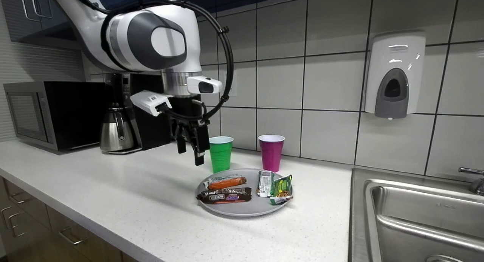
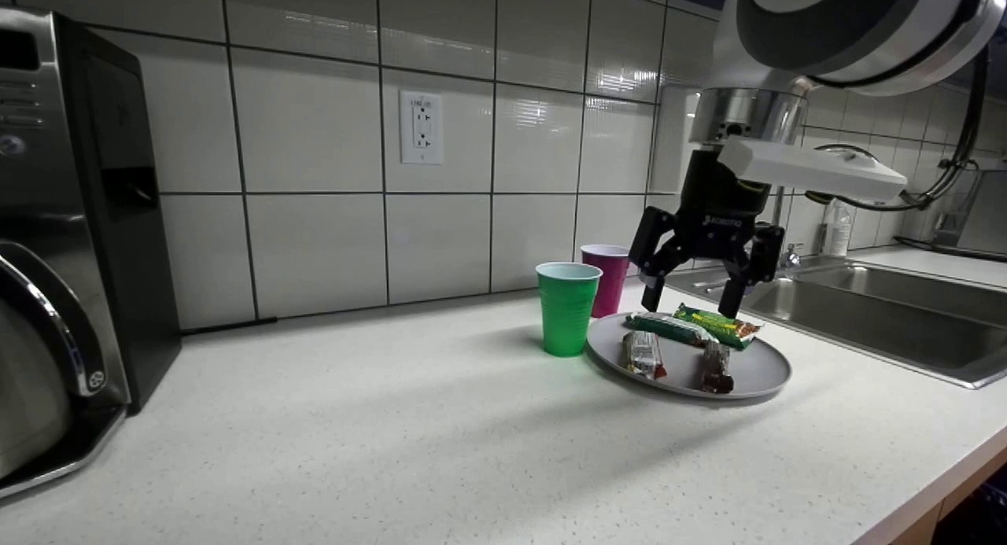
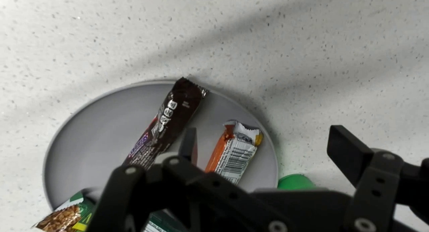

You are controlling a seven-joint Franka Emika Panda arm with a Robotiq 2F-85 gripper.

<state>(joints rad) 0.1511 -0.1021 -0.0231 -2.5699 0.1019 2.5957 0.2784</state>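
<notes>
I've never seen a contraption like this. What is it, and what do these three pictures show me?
It's a robot arm ending in a gripper, a sort of two-fingered hand. Two pictures come from cameras standing apart from it; the third is taken from its wrist, looking down past the gripper. Below is a white counter. On it sits a gray plate bearing four wrapped snacks: a dark brown bar, an orange-and-white bar, a dark green bar and a green-and-yellow bar. A green cup and a purple cup stand close by, toward the wall. The gripper is raised above the counter, jaws wide apart, holding nothing.
</notes>
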